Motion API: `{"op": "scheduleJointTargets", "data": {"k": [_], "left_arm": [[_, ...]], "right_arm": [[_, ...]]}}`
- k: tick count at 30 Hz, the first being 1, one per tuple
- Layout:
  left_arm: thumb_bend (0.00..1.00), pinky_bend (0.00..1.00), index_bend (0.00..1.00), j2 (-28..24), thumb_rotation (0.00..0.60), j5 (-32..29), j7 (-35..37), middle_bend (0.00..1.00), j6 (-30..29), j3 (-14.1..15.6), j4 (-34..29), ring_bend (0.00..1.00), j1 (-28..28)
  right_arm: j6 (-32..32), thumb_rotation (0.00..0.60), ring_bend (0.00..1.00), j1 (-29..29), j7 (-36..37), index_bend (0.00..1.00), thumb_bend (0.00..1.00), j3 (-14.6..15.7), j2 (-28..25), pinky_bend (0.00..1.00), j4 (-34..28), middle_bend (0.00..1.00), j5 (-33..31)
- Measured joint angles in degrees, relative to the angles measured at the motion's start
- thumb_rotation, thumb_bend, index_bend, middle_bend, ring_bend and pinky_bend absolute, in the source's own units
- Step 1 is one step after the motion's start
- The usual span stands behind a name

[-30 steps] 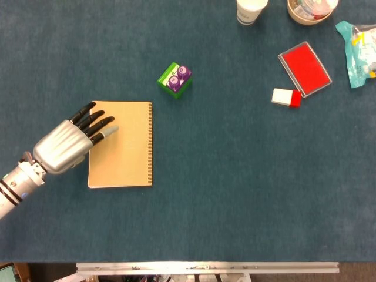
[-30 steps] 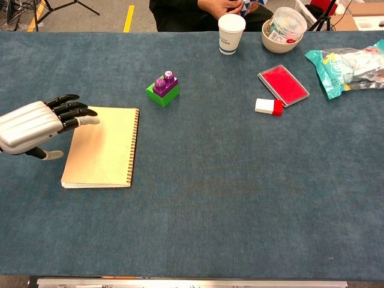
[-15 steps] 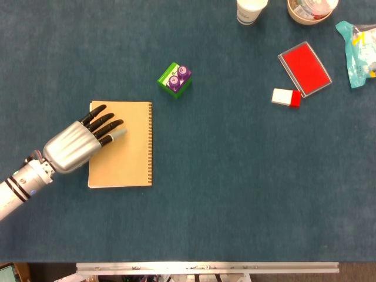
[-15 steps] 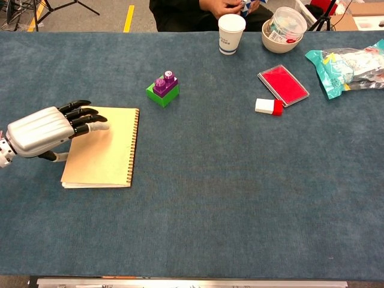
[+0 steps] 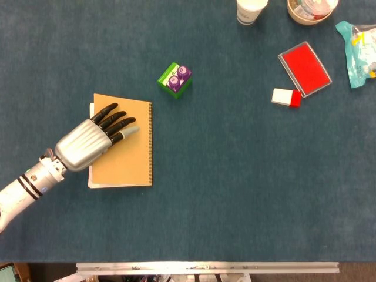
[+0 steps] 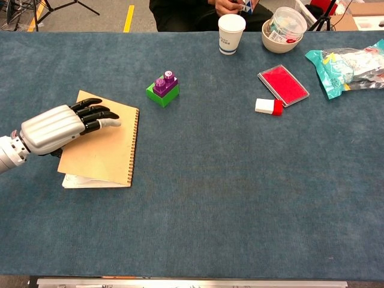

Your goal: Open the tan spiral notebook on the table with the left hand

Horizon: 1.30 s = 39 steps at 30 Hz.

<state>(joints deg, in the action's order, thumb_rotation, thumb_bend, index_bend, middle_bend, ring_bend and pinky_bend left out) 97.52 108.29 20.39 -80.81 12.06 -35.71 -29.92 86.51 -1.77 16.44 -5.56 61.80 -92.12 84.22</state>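
The robot's left hand (image 5: 88, 144) lies over the tan spiral notebook (image 5: 132, 158) at the left of the frame, its dark fingers (image 5: 117, 123) stretched across the cover toward the wire binding (image 5: 150, 144) on the notebook's right edge. In the chest view the cover's left edge appears lifted off the white pages (image 6: 81, 180) beneath, and whether the hand pinches that edge or only rests on top, the pictures do not show. The notebook looks light and thin, its card cover bendable rather than stiff, likely to slide on the blue cloth-covered table (image 5: 235, 194) if pushed sideways; the free left edge, opposite the spiral, seems the natural place to take hold, so that the cover can swing over the binding. A plain tan rectangle with no markings, it sits well apart from the green and purple toy block (image 5: 174, 79) above it. The right hand appears in neither view.
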Motion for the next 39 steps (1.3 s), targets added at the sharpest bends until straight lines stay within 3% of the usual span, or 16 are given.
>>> {"op": "scheduleJointTargets", "data": {"k": [15, 24, 34, 39], "left_arm": [[0.16, 0.02, 0.12, -2.61, 0.6, -1.33, -0.45, 0.13, -0.69, -1.28, -10.86, 0.09, -1.77], [0.16, 0.02, 0.12, -6.81, 0.6, -3.4, -5.28, 0.13, 0.89, -3.93, -24.85, 0.09, -3.51], [0.16, 0.03, 0.12, -10.86, 0.6, -9.13, -12.48, 0.14, 6.55, -7.17, -42.7, 0.09, -4.31], [0.16, 0.03, 0.11, -10.85, 0.6, -11.71, -16.54, 0.14, 9.66, -8.11, -47.48, 0.09, -4.25]], "right_arm": [[0.33, 0.6, 0.32, 0.21, 1.31, 0.5, 0.62, -0.02, 0.1, 0.42, 0.82, 0.4, 0.14], [0.19, 0.6, 0.32, 0.23, 2.76, 0.5, 0.61, 0.03, 0.62, 0.42, 2.18, 0.4, 0.17], [0.17, 0.6, 0.32, 0.49, 4.77, 0.5, 0.62, 0.11, 1.19, 0.42, 3.98, 0.4, -0.02], [0.26, 0.6, 0.32, 0.63, 5.51, 0.5, 0.62, 0.15, 1.33, 0.42, 4.58, 0.4, 0.02]]}}
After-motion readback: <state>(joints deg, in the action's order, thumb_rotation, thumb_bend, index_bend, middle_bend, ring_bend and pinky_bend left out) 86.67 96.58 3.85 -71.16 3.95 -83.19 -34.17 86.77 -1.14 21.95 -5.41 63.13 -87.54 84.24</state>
